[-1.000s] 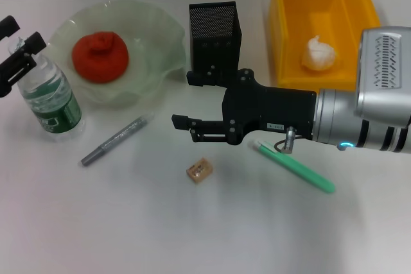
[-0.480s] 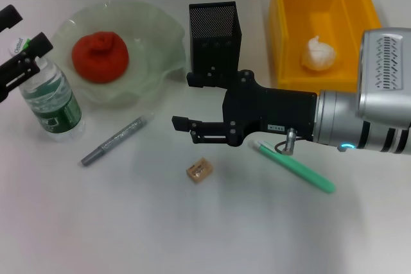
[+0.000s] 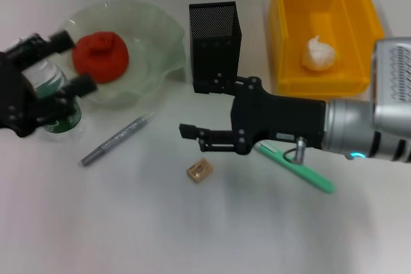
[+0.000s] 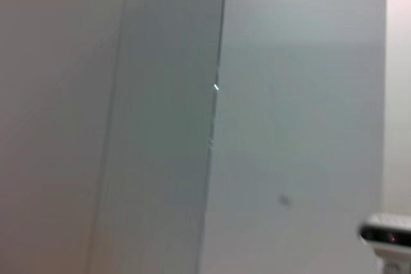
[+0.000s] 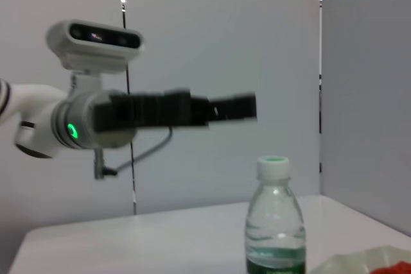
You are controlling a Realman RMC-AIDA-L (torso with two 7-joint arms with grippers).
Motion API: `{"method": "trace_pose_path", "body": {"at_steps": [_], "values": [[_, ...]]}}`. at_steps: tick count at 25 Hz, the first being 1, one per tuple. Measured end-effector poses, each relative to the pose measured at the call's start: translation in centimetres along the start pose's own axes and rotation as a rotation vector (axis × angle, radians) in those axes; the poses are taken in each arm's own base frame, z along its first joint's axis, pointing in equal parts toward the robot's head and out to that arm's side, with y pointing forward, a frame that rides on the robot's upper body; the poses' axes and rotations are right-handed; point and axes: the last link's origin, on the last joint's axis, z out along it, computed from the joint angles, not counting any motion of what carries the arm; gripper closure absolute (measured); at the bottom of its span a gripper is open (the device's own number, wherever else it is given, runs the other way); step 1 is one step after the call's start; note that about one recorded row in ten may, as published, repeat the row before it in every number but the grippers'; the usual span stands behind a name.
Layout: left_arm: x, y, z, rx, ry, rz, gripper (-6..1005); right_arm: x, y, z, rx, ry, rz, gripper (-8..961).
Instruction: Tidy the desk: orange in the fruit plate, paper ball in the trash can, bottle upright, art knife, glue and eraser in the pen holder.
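Left gripper (image 3: 67, 62) is swinging in above the upright bottle (image 3: 48, 104), fingers spread, empty. I'm hovering the right gripper (image 3: 189, 110) wide open, empty, just beyond the eraser (image 3: 199, 170).

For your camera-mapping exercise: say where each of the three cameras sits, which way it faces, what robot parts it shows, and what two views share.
Head: above the desk, looking down; both grippers, left over the bottle, right above the eraser.
Left wrist: faces a blank wall; no fingers shown.
Right wrist: low, looking across the desk at the bottle; left arm above it.
Shared: head and right wrist both show the bottle.
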Motion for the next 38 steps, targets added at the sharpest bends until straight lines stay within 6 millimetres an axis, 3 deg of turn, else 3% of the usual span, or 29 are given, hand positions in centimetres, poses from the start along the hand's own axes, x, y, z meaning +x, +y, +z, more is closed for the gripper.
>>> {"method": "trace_pose_path", "body": {"at_steps": [7,10,14,19,29,33,38], "values": [[-1.3,0.2,1.5,-0.083,-0.104,-0.056,220,-0.4,0.8,-2.8,0.004,-0.083,0.014,165],[-2.0,0.4,2.5,-0.102,-0.142,-0.070,220,-1.1,0.8,-5.4,0.041,-0.120,0.000,165],[-2.2,0.4,2.7,-0.104,-0.149,-0.072,221,-1.8,0.7,-7.0,0.054,-0.125,0.005,165],[-3.5,1.1,4.4,-0.142,-0.156,-0.095,221,-2.4,0.4,-8.4,0.048,-0.099,0.028,165],[-4.2,1.0,4.8,-0.121,-0.164,-0.111,221,-2.2,-0.3,-8.5,0.086,-0.064,0.104,165],[-4.5,0.9,4.7,-0.114,-0.175,-0.113,221,-3.3,-2.3,-8.0,0.105,0.122,0.253,165],[-4.7,0.8,4.9,-0.105,-0.193,-0.112,221,-7.0,-4.2,-5.7,0.140,0.470,0.344,165]]}}
